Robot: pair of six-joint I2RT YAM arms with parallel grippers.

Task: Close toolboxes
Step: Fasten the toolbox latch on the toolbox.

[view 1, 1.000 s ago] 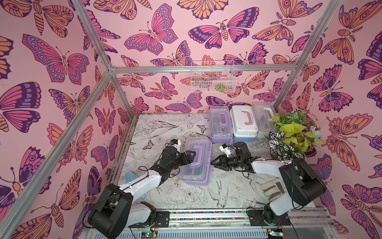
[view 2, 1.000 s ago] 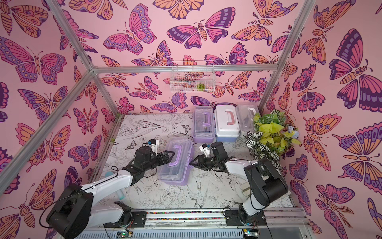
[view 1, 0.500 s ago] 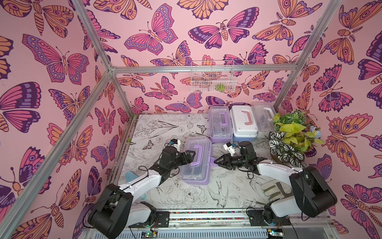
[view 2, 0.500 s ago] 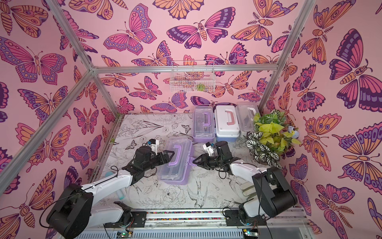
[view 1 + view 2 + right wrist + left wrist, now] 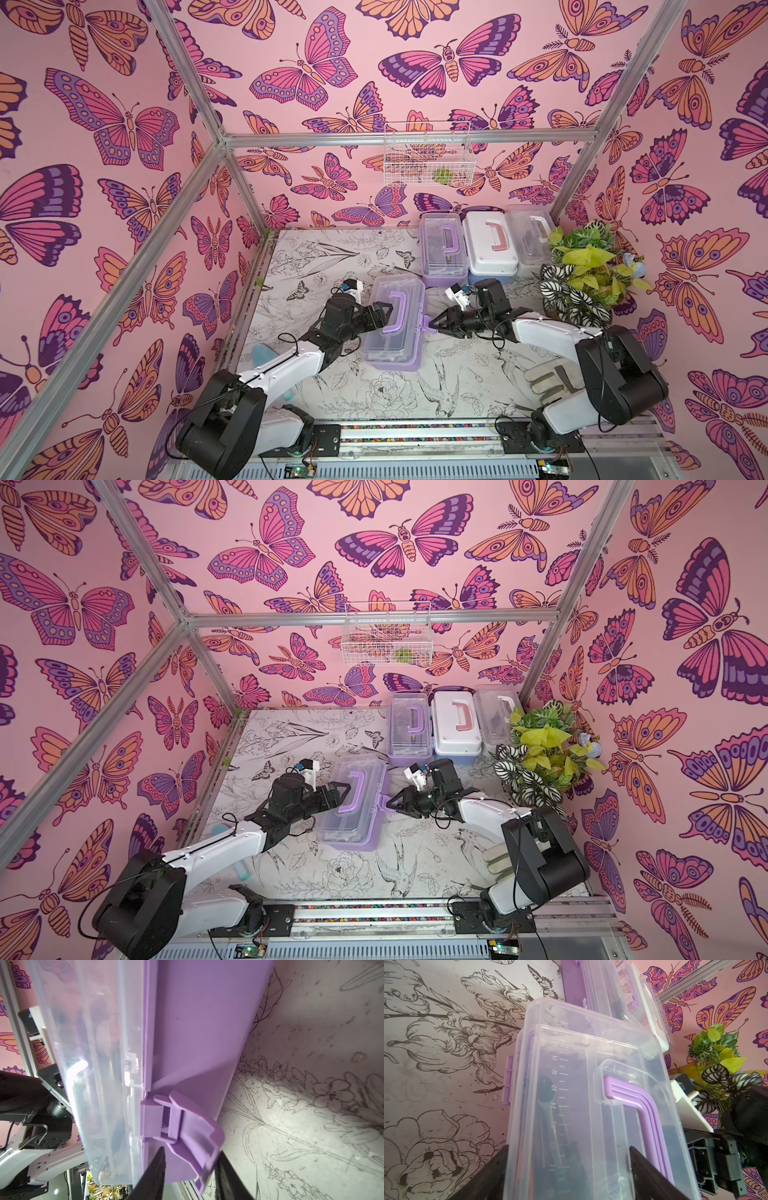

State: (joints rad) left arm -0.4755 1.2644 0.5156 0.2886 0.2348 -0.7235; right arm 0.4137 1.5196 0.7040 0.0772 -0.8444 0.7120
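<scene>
purple toolbox (image 5: pixel 392 328) mid bench (image 5: pixel 415 395), lid (image 5: pixel 571 1084) down, latch (image 5: pixel 187 1126) unsnapped — right gripper (image 5: pixel 432 323) has just closed in, jaws narrowing around that latch, though i cannot tell if they pinch it — left gripper (image 5: pixel 380 311) braces the lid, jaws spread wide.

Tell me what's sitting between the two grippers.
The near purple toolbox sits between the left gripper and the right gripper; both top views show it.

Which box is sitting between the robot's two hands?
The near purple box, between the left gripper and right gripper. The far purple box, blue box and white box stand in a back row.
</scene>
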